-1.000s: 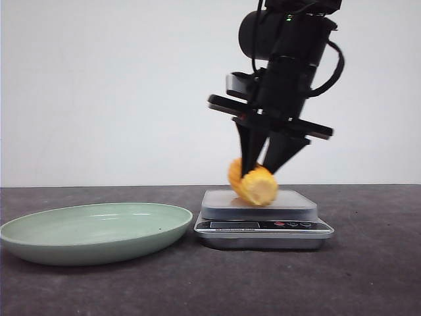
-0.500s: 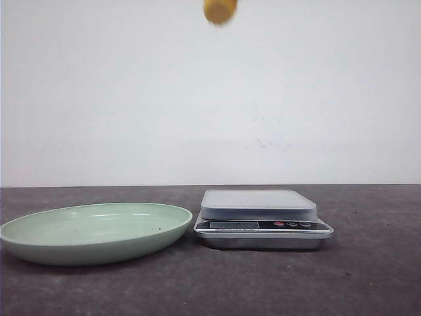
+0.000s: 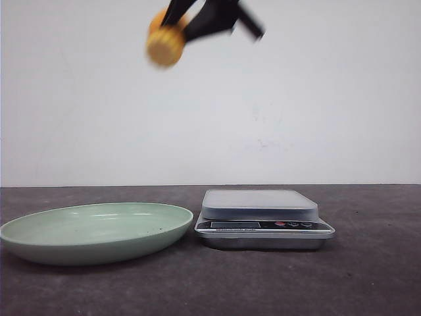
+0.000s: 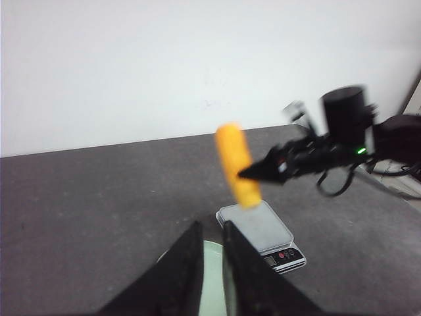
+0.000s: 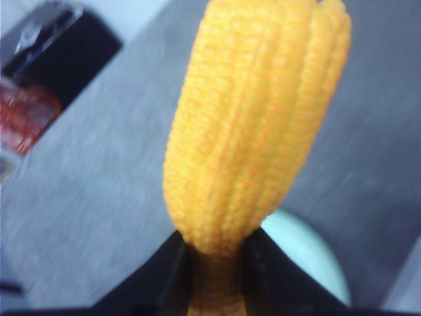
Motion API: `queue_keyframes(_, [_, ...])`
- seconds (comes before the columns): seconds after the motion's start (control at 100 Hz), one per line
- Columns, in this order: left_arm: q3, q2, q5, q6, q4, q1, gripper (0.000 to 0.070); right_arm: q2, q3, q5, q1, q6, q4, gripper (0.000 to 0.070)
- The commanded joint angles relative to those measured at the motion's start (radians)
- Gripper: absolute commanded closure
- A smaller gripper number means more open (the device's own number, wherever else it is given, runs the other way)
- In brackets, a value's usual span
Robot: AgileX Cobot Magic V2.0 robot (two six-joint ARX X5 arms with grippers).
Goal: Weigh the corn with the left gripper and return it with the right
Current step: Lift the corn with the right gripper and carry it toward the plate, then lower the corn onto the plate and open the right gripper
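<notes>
The corn (image 3: pixel 165 45) is carried high above the plate (image 3: pixel 39 247), left of the scale (image 3: pixel 263 227), clamped near its middle by the right gripper (image 5: pixel 214 263). The left gripper (image 4: pixel 212 263) holds nothing, its fingers nearly together. The cob looks rigid, light and ridged; a mid-length grip is likely steady.

Bumpy kernelled corn (image 5: pixel 253 131); glossy green plate (image 3: pixel 99 232); brushed-metal scale (image 3: pixel 264 217).
</notes>
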Motion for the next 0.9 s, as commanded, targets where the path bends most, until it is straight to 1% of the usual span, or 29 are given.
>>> queue_keyframes(0.0, [0.018, 0.005, -0.004, 0.008, -0.045, -0.006, 0.0685, 0.059, 0.013, -0.033, 0.023, 0.071, 0.005, 0.0700])
queue_keyframes(0.15, [0.018, 0.005, -0.003, 0.005, -0.045, -0.006, 0.0685, 0.179, 0.013, -0.098, 0.060, 0.123, 0.000, 0.0700])
queue_keyframes(0.35, [0.018, 0.005, 0.000, 0.005, -0.045, -0.006, 0.0685, 0.294, 0.013, -0.094, 0.101, 0.159, -0.037, 0.0700])
queue_keyframes(0.53, [0.018, 0.005, 0.000, 0.004, -0.045, -0.006, 0.0685, 0.327, 0.013, -0.086, 0.110, 0.167, -0.075, 0.0693])
queue_keyframes(0.56, [0.018, 0.005, 0.001, 0.003, -0.045, -0.006, 0.0685, 0.327, 0.013, -0.080, 0.110, 0.167, -0.083, 0.0659])
queue_keyframes(0.58, [0.018, 0.005, 0.001, 0.003, -0.045, -0.006, 0.0685, 0.327, 0.013, -0.072, 0.110, 0.168, -0.087, 0.0619])
queue_keyframes(0.62, [0.018, 0.005, 0.001, 0.000, -0.045, -0.006, 0.0685, 0.327, 0.013, -0.061, 0.110, 0.169, -0.093, 0.0511])
queue_keyframes(0.69, [0.018, 0.005, 0.005, 0.000, -0.045, -0.006, 0.0685, 0.327, 0.013, -0.064, 0.110, 0.170, -0.093, 0.0313])
queue_keyframes(0.73, [0.018, 0.005, 0.005, -0.001, -0.045, -0.006, 0.0685, 0.327, 0.013, -0.067, 0.110, 0.170, -0.092, 0.0238])
queue_keyframes(0.77, [0.018, 0.005, 0.005, -0.001, -0.045, -0.006, 0.0685, 0.327, 0.013, -0.066, 0.108, 0.170, -0.087, 0.0205])
queue_keyframes(0.89, [0.018, 0.005, 0.005, 0.000, -0.045, -0.006, 0.0685, 0.304, 0.013, -0.068, 0.093, 0.169, -0.050, 0.0204])
